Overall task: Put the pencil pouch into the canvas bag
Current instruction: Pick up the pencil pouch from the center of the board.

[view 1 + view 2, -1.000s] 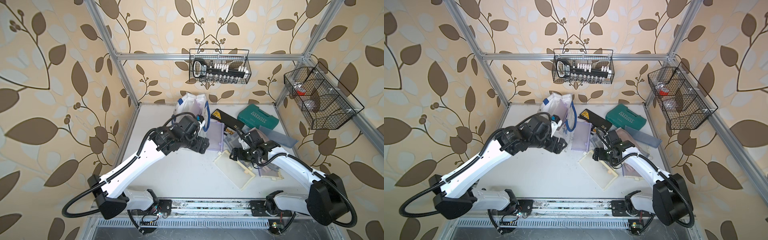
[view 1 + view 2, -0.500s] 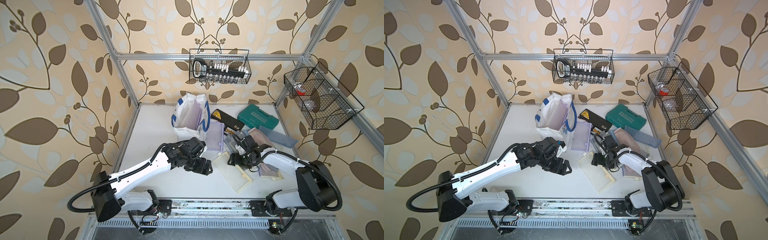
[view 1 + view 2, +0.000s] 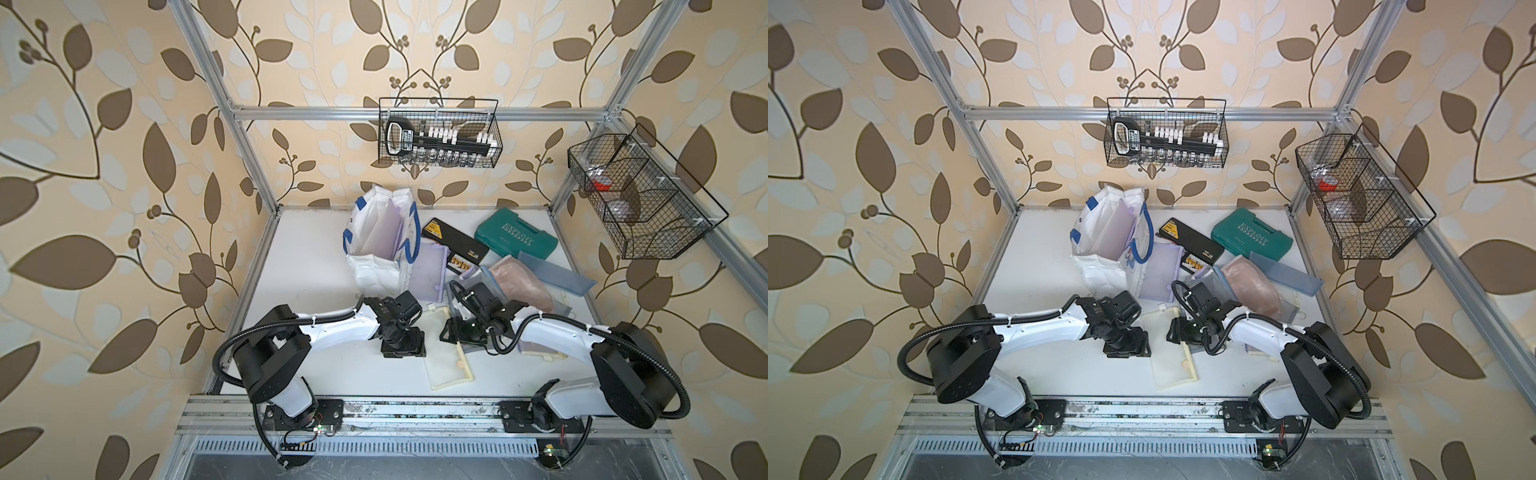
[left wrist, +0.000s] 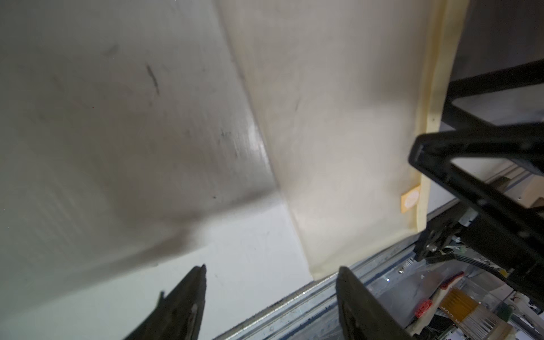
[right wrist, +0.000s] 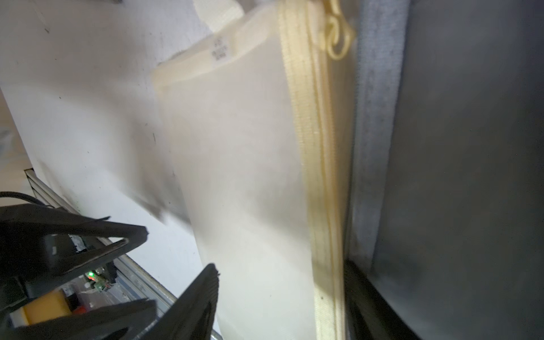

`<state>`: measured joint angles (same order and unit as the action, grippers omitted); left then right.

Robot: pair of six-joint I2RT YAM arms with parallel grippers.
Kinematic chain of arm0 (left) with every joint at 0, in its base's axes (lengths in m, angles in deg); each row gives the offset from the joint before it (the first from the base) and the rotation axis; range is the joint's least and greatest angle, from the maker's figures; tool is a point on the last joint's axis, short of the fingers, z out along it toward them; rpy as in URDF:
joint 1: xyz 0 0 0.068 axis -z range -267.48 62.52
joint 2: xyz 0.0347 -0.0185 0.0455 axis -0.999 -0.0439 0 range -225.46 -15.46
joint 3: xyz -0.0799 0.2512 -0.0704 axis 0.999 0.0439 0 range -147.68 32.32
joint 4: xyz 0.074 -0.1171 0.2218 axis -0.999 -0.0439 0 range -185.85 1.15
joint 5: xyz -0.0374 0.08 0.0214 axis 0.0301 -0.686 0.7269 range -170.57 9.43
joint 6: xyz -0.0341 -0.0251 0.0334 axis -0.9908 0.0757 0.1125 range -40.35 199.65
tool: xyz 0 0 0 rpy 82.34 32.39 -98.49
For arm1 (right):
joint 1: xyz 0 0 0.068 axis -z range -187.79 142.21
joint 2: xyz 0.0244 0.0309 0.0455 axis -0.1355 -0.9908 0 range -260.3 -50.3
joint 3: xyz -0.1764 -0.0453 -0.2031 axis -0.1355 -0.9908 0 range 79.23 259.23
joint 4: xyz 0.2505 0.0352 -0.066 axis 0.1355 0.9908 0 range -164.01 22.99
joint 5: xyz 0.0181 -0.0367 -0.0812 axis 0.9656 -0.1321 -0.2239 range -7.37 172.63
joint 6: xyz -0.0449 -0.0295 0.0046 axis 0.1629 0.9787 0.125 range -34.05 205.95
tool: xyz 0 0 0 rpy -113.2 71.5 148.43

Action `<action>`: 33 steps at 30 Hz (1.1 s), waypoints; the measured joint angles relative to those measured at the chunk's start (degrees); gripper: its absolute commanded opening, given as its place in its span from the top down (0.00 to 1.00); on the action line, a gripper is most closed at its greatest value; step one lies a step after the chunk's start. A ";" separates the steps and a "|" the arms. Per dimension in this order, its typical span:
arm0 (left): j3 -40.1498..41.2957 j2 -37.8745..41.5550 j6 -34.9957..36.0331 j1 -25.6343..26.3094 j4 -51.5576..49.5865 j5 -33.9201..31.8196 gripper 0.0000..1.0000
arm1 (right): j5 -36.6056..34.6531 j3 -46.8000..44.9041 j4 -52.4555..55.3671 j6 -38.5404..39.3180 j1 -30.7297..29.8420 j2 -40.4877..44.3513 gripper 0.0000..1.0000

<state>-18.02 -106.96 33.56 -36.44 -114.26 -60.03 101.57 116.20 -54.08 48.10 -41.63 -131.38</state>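
The cream pencil pouch (image 3: 449, 357) lay flat on the tabletop (image 3: 316, 266), near the canvas bag (image 3: 374, 266) but not in it. The left pincer (image 4: 272, 268) was open and empty beside it, and the right pincer (image 5: 281, 266) was open around its zip edge. It should probably pinch that stiff edge firmly, so the floppy pouch would not slip.

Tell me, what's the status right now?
Left gripper open, at the cream pouch edge. Right gripper open, straddling its zipper edge. Pouch flat on table; canvas bag upright. Grey pouch against zipper side.
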 measured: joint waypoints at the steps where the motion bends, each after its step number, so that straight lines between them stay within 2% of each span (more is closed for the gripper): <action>1: 0.00 -0.96 -0.50 0.00 0.85 0.02 0.35 | 0.17 0.00 -0.26 -0.26 -0.26 -0.17 0.47; 7: 0.04 -3.58 -2.67 -0.02 7.76 1.86 0.44 | 1.84 -0.04 -2.71 -1.92 -1.09 -1.51 0.60; 13: 0.04 -5.40 -4.39 0.00 12.20 3.17 0.66 | 3.67 -0.33 -5.99 -2.99 -1.33 -1.55 0.70; 16: 0.09 -5.42 -4.13 0.00 12.09 2.97 0.70 | 4.09 -0.33 -6.51 -2.86 -1.49 -1.16 0.79; 22: 1.07 -2.45 -3.17 0.00 10.62 1.77 0.84 | 3.96 -0.26 -5.31 -1.97 -1.62 2.14 0.99; 25: 1.07 1.70 -2.14 0.00 8.79 1.05 0.98 | 3.54 0.09 -3.50 -1.53 -1.73 4.61 1.00; 26: 1.03 3.34 -1.62 0.00 8.39 0.79 1.00 | 3.39 0.39 -2.78 -1.38 -1.73 5.66 1.00; 33: -2.03 12.48 1.81 0.00 2.40 -0.17 1.00 | 2.23 3.48 2.05 -1.11 -2.01 15.45 1.00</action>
<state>-20.06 -94.48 35.38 -36.44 -111.85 -60.21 103.80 119.68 -52.03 46.99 -43.65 -115.93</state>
